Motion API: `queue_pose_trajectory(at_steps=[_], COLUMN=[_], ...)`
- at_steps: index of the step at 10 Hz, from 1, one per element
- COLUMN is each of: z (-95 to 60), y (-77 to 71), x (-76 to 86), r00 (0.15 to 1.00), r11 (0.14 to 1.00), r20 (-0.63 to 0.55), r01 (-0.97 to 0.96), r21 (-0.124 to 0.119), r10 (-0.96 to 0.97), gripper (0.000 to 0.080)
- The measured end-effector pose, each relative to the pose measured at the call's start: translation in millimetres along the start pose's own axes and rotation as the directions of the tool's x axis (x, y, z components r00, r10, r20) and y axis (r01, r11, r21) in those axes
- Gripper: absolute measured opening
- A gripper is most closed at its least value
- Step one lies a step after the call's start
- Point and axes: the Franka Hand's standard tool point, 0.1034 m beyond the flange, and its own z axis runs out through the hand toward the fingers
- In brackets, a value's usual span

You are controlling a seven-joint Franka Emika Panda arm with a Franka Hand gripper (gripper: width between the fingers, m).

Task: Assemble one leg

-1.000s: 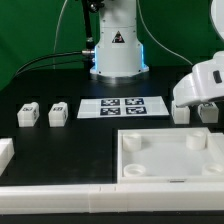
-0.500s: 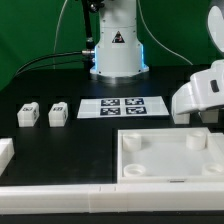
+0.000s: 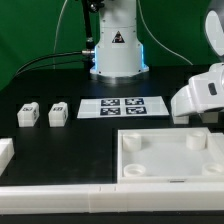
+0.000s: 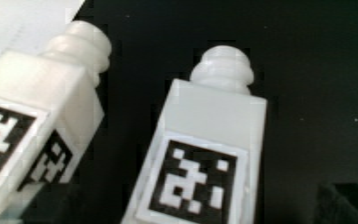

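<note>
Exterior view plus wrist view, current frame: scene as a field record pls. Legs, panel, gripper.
legs, exterior view: leg A and leg B, side by side, apart, on that view's left
legs, wrist view: leg C and leg D, lying alongside each other, tags up, knob ends pointing the same way
marker board: flat, mid table
panel: near front, sockets facing up
gripper: low behind the panel, exterior view's right
gripper state: open
</note>
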Motion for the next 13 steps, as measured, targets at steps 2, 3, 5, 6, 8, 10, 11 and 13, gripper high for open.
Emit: queue_pose_trajectory(at_steps=[2, 3, 5, 6, 8, 10, 11, 13], z=[5.4, 8.8, 9.4, 9.2, 9.3, 9.3, 9.3, 9.3], y=[1.3, 1.5, 1.4, 0.5, -0.7, -0.7, -0.8, -0.8], x=[-2.4, -3.3, -3.4, -3.4, -3.6, -3.6, -3.6, -3.6], r00=[1.000, 1.000, 1.000, 1.000, 1.000, 1.000, 1.000, 1.000], r11=[1.000, 1.000, 1.000, 1.000, 1.000, 1.000, 1.000, 1.000], r20=[0.010, 0.009, 0.006, 0.006, 0.006, 0.006, 0.006, 0.006], r01=[-0.002, -0.002, -0.002, -0.001, 0.002, 0.002, 0.002, 0.002], r21=[0.000, -0.001, -0.001, -0.002, -0.004, -0.004, -0.004, -0.004], r10=[0.002, 0.002, 0.002, 0.001, -0.001, -0.002, -0.002, -0.002], gripper=[0.0649, 0.0649, 0.0622, 0.0622, 0.0338, 0.0284, 0.0284, 0.0284])
